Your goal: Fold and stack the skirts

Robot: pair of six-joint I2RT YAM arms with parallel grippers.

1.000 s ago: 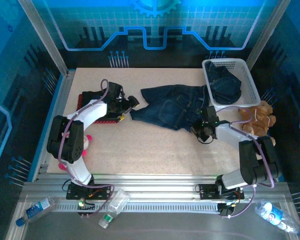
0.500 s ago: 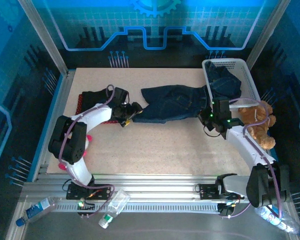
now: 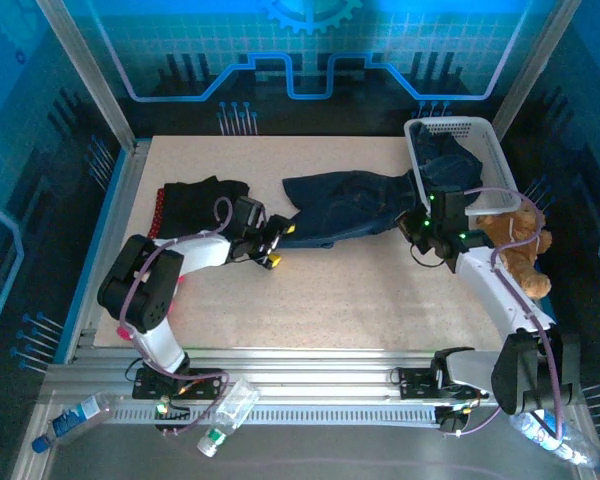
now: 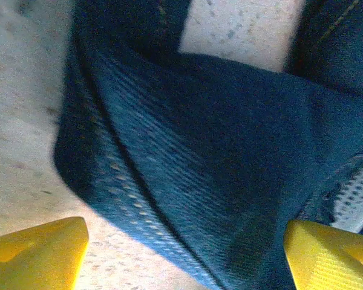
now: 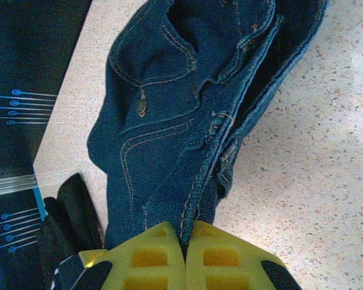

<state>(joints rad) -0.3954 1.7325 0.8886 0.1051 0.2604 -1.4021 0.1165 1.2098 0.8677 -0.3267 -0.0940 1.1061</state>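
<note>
Right gripper (image 5: 186, 238) pinches the central denim skirt (image 3: 350, 205) at three o'clock, left gripper (image 4: 184, 241) gapes over its nine-o'clock edge, folding unfinished; another skirt (image 3: 450, 165) waits in the basket (image 3: 450, 124).

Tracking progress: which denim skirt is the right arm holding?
The denim skirt across the table, pinched by the right gripper; the other lies in the white basket.

Far right on my speckled table (image 3: 330, 290), a brown teddy bear (image 3: 525, 232) sits just beside a white mesh basket (image 3: 500, 165). A blue-labelled bottle (image 3: 72, 421) and a clear bottle (image 3: 228, 408) lie on the metal ledge near left.
</note>
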